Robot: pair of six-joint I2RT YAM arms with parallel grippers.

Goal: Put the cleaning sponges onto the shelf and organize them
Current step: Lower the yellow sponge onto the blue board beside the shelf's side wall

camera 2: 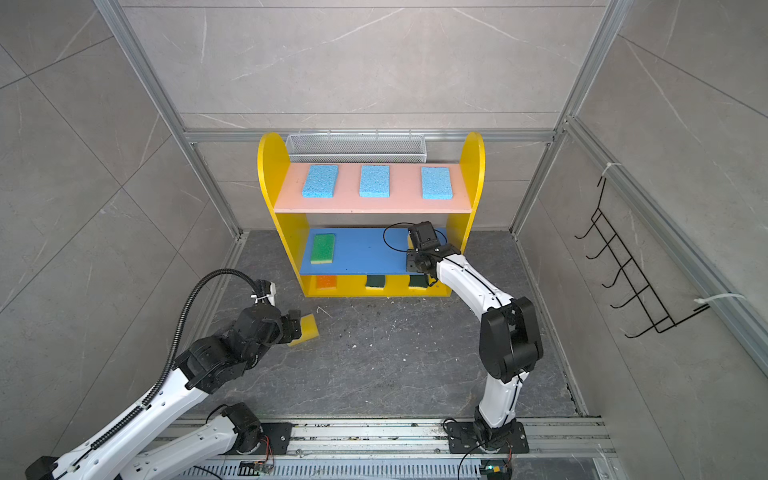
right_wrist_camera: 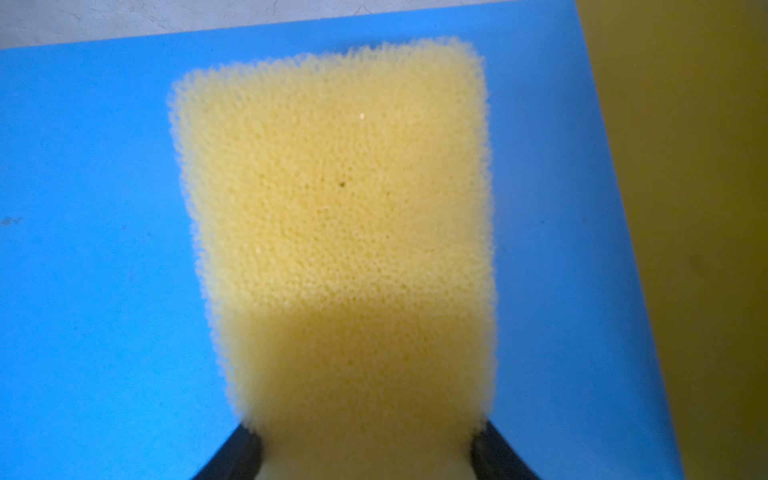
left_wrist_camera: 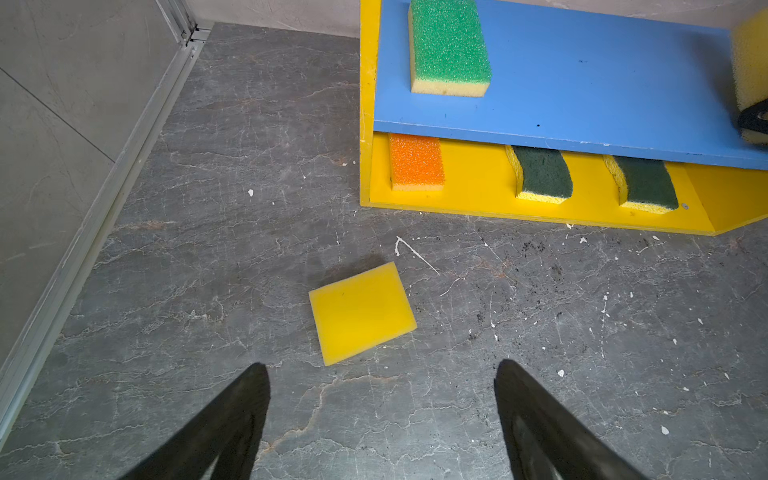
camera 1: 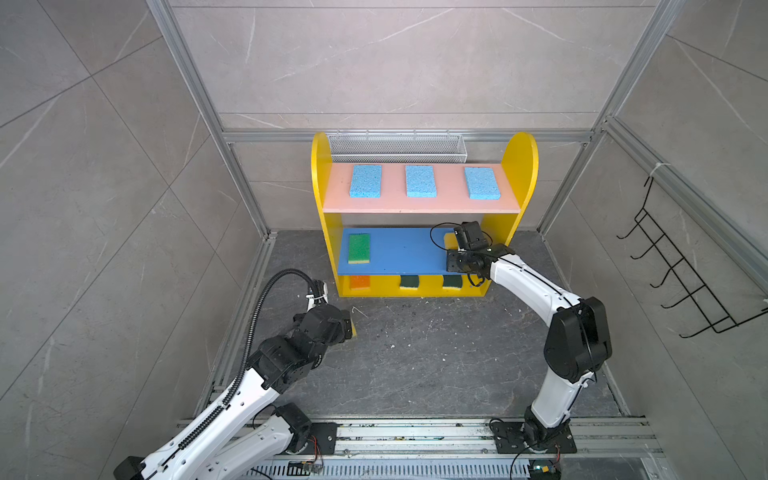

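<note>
Sitting on the shelf [camera 1: 519, 166]: three blue sponges [camera 1: 365, 181] [camera 1: 420, 181] [camera 1: 482, 183], in a row on the pink board [camera 1: 415, 203], spaced apart. Green sponge [camera 1: 359, 248] lies flat at the left end of the blue board [camera 1: 403, 253]. On the bottom board [camera 1: 382, 287]: orange sponge [camera 1: 359, 282] at left, two scourers [camera 1: 409, 282] [camera 1: 452, 282] mid and right, all partly tucked under the blue board's front edge.

Yellow sponge [right_wrist_camera: 336, 208] is at the right end of the blue board, just beside the side panel. Right gripper [right_wrist_camera: 365, 449] is clamped on its near end. Cannot tell whether the sponge rests on the board.

Floor sponge [left_wrist_camera: 361, 311], also yellow, lies flat and askew on the grey floor [left_wrist_camera: 166, 291], in front of the shelf's left corner and apart from it. Left gripper [left_wrist_camera: 382, 365] hovers just short of it, fingers spread wide, touching nothing.

Mesh basket [camera 1: 397, 147] hangs behind the shelf. Black hook rack [camera 1: 681, 274] is on the right wall.
</note>
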